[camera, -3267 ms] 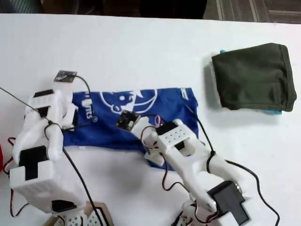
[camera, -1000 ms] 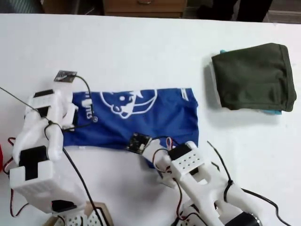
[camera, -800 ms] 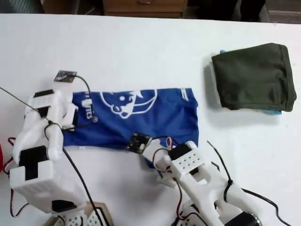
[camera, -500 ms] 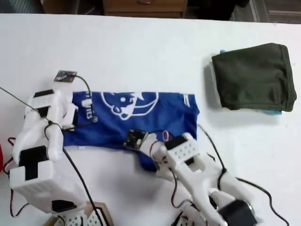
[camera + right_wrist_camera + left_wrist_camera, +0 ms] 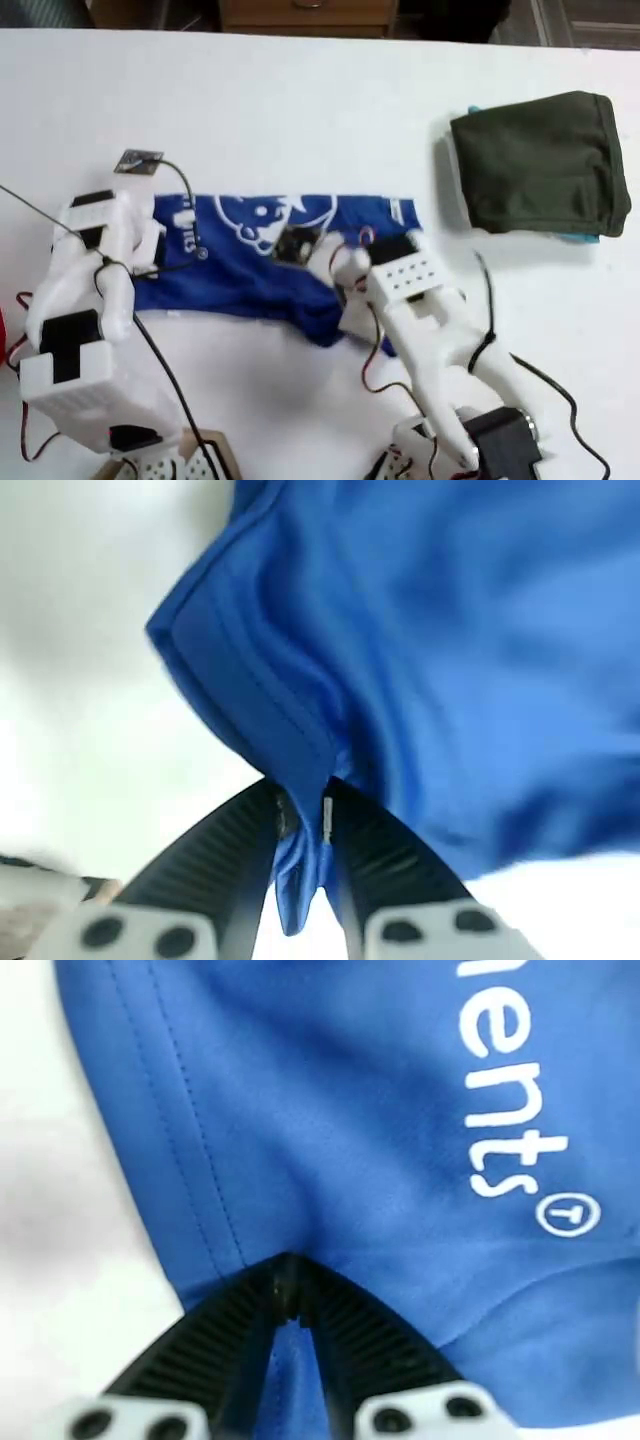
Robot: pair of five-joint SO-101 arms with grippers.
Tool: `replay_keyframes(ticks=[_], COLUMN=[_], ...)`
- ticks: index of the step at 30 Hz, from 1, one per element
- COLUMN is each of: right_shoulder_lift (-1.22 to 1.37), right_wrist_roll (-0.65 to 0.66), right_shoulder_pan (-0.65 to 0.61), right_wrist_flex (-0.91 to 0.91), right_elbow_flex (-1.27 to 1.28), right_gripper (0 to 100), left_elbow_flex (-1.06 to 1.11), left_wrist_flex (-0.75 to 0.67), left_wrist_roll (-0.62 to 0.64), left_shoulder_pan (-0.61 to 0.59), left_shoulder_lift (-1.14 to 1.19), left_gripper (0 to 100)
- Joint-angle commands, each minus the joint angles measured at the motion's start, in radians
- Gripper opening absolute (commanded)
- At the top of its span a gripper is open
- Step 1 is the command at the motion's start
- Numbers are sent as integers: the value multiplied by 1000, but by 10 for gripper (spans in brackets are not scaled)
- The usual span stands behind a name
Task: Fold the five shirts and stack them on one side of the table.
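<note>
- Left arm stands at the near left of the counter, with its head over the left end of the blue shirt.
- Left fingers are clenched on the blue shirt, pinching it just inside the stitched hem; white lettering lies beyond the pinch.
- Right arm comes up from the near right edge, its head over the right part of the blue shirt.
- Right fingers are grasping a bunched fold of the blue shirt; the cloth hangs from the tips, and a bit pokes out between the fingers.
- The blue shirt lies as a long band across the middle of the counter. Its near edge is pulled up and rumpled by the right arm, and its white print faces up.
- Farther right, well apart from the blue shirt, a folded dark green shirt lies flat with a teal edge showing under it.
- Wooden furniture stands past the far edge of the counter.
</note>
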Motion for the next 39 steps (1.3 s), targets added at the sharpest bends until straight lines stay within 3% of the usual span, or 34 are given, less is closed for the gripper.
replay_keyframes(ticks=[1,17,20,23,35,39], right_shoulder_lift=[-4,564,596,596,440,278], right_wrist_roll=[9,43,-34,-89,-221,-221], right_shoulder_pan=[39,74,99,133,237,202], right_wrist_flex=[35,36,31,31,90,179], right_elbow_flex=[-169,-671,-700,-736,-806,-733], right_gripper=[18,23,111,190,175,18], left_elbow_flex=[2,2,2,2,2,2], left_wrist_flex=[-38,-38,-38,-38,-38,-38], left_wrist_roll=[-5,-5,-5,-5,-5,-5], left_shoulder_pan=[6,6,6,6,6,6], left_shoulder_lift=[-2,-2,-2,-2,-2,-2], left_gripper=[26,26,26,26,26,26])
